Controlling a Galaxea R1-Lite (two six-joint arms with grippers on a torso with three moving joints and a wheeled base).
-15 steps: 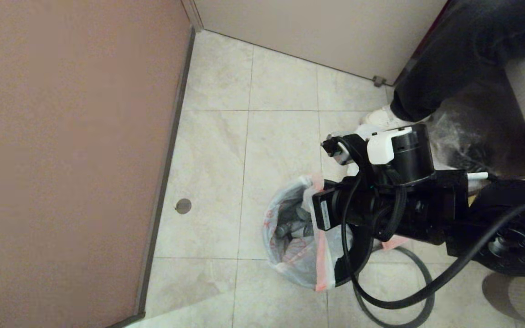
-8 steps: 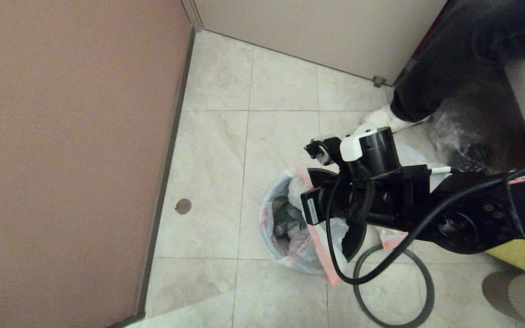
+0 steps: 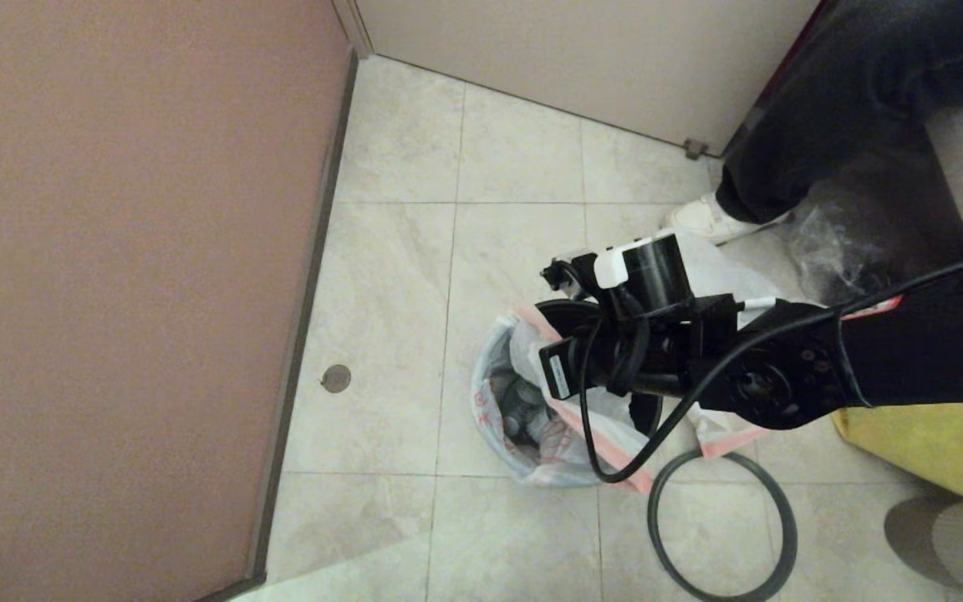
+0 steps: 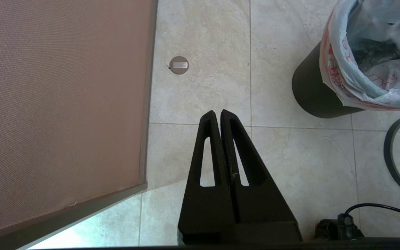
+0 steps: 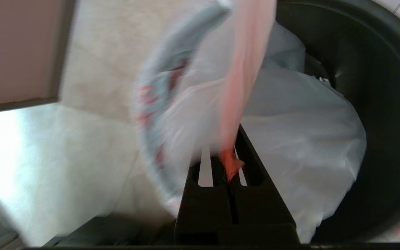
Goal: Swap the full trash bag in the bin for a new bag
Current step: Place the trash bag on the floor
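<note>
The full trash bag, white with an orange-red hem and greyish bottles inside, sits in the black bin. My right arm reaches over the bin. In the right wrist view my right gripper is shut on the bag's orange-red hem, above the bin's dark inside. My left gripper is shut with nothing in it, high over floor tiles and apart from the bin and the bag. A flat white sheet with a pink hem, perhaps the new bag, lies under my right arm.
The grey rim ring lies on the floor beside the bin. A yellow bag is at the right, a clear glossy bag behind it. A person's shoe stands near. A brown partition fills the left.
My right arm has moved left and away from the head camera over the bin, still holding the hem. The bag's mouth has been dragged left with it.
</note>
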